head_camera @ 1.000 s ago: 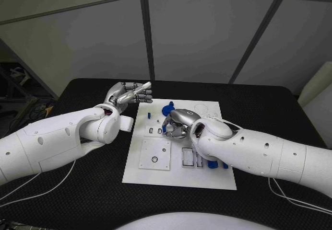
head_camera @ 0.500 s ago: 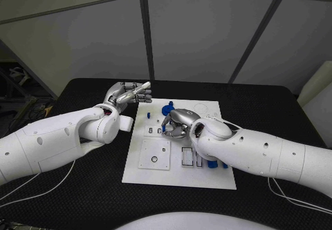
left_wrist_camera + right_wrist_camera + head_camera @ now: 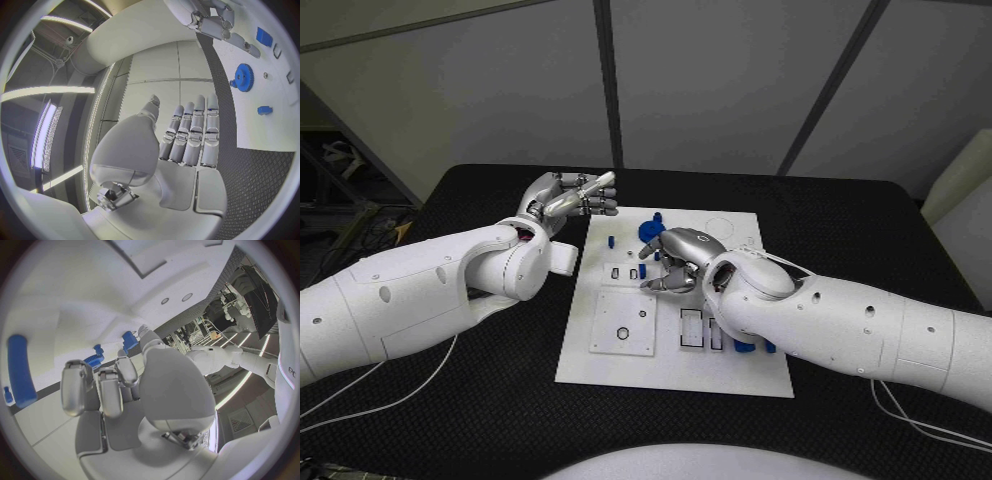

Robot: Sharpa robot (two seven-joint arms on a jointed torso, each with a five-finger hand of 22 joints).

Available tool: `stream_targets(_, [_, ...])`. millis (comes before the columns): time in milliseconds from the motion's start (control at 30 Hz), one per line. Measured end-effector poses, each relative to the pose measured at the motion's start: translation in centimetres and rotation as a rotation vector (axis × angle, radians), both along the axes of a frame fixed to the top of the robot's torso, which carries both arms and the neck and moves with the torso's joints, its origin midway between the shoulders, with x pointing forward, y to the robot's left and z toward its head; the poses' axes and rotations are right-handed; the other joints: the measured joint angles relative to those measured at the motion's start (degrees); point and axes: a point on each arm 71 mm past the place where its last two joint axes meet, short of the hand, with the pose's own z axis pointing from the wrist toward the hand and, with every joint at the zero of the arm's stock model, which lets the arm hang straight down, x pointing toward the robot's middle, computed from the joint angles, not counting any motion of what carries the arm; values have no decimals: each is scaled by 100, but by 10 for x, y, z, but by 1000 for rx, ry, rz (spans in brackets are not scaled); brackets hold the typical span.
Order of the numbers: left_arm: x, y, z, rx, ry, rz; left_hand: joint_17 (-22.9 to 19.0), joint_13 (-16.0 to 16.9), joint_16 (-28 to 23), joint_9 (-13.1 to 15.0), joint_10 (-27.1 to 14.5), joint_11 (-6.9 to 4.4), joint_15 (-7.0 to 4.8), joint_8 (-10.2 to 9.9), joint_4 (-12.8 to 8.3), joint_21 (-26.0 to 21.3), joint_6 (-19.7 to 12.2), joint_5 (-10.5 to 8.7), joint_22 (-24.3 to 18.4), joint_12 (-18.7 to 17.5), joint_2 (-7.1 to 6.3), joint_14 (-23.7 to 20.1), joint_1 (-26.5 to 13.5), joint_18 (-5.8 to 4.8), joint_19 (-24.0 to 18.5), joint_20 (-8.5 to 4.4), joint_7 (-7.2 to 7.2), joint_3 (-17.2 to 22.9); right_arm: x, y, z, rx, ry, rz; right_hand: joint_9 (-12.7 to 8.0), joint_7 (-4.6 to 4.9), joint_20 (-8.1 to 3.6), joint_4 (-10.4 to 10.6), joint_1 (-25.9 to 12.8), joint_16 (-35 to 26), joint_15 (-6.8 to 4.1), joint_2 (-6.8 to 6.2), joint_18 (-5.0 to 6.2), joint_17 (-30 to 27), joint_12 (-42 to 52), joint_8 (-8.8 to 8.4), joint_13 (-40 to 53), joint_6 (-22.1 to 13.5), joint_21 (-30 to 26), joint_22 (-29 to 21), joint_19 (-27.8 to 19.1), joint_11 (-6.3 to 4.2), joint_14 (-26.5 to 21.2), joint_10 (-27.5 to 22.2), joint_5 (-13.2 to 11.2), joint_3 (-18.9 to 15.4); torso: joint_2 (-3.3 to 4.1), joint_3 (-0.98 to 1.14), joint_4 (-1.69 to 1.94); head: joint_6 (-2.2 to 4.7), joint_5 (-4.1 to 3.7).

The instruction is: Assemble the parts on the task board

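The right hand [image 3: 672,262] hangs low over the middle of the task board [image 3: 632,365], its fingers [image 3: 103,385] curled down toward the small slots there. In the right wrist view a small blue part [image 3: 129,340] shows just past the fingertips, but I cannot tell whether they pinch it or merely hover beside it. My reading is that the step in hand is seating or picking a small piece at the board's centre.

The left hand [image 3: 567,196] is raised beside the board's far left corner, above the black worktop [image 3: 473,390]. Its fingers [image 3: 194,135] lie straight and side by side in the left wrist view, the palm bare, holding nothing.

The board is a white rectangular plate lying flat in the middle of the worktop, with a square inset plate [image 3: 626,320] on its near left and narrow rectangular cut-outs toward the near right. A blue gear [image 3: 242,77] lies flat near the far end, with another small blue block [image 3: 264,110] just beside it (it lies on the board, apart from the gear). A long blue bar [image 3: 19,370] lies on the white surface by the right hand, and blue pieces [image 3: 750,345] show at the near cut-outs, partly behind the right forearm.

The next move probably calls for drawing the right hand away from the slots without nudging the neighbouring parts.
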Motion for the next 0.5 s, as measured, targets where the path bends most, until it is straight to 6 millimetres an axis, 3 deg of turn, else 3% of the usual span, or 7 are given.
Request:
stream_targets(100, [1, 2, -1, 4, 2, 4, 18, 0, 0, 0, 28, -2, -9, 0, -2, 16, 12, 0, 10, 0, 1, 39, 1, 0, 34, 9, -12, -2, -6, -5, 5, 30, -10, 12, 8, -12, 0, 118, 60, -18, 0, -54, 0, 0, 0, 0, -5, -11, 0, 0, 0, 0, 0, 0, -3, -116, -5, 0, -2, 8, 6])
stream_targets(200, [2, 5, -1, 17, 4, 9, 101, 49, 126, 9, 291, -85, -81, 0, -33, 135, 144, 0, 57, 46, 31, 268, 31, 0, 184, -60, -82, -33, -10, -11, 13, 67, -24, 20, 16, -19, 0, 196, 136, -18, 0, 22, 0, -1, 0, 0, -5, -19, -24, 0, 0, 0, 0, 0, -30, -128, -7, 1, -8, 21, 11])
stream_targets(367, [2, 8, -3, 60, 10, 4, 369, 183, 568, 61, 769, -259, -288, 75, -40, 438, 412, 0, 212, 280, 115, 920, -9, -1, 593, -217, -182, -40, -7, -22, 36, 147, -52, 31, 78, -32, -25, 201, 344, -48, 0, 185, 0, -1, 0, 191, -18, 209, -71, -41, -25, -16, 0, -16, 59, -86, -9, 2, -7, 62, -7])
stream_targets(400, [2, 8, -3, 84, 17, -2, 579, 254, 901, 77, 955, -347, -408, 115, -42, 678, 475, 0, 335, 388, 204, 1329, 54, 0, 870, -342, -249, -37, -4, -28, 46, 181, -55, 28, 91, -38, -24, 177, 384, -63, 0, 225, 0, -1, 0, 244, -21, 300, -81, -65, -48, -20, 0, -20, 141, -61, -10, 2, -4, 68, -7])
stream_targets(433, [2, 8, -4, 89, 19, -3, 623, 265, 969, 78, 980, -360, -429, 115, -51, 725, 484, 0, 362, 406, 226, 1410, 76, 0, 927, -364, -257, -28, -3, -30, 48, 188, -55, 27, 94, -41, -30, 172, 390, -63, 0, 231, 0, -1, 0, 253, -21, 317, -81, -69, -55, -21, 0, -20, 158, -56, -10, 3, -3, 70, -7])
stream_targets(500, [1, 9, -5, 133, 37, -14, 1166, 352, 1666, 82, 1070, -433, -550, 116, -122, 1065, 493, 0, 548, 515, 348, 1864, 198, 0, 1282, -499, -266, 73, 3, -41, 62, 241, -51, 10, 108, -52, -23, 140, 437, -63, 0, 278, -1, -1, 0, 311, -7, 427, -81, -96, -63, -43, 0, 2, 294, -24, -15, 6, -2, 74, 17])
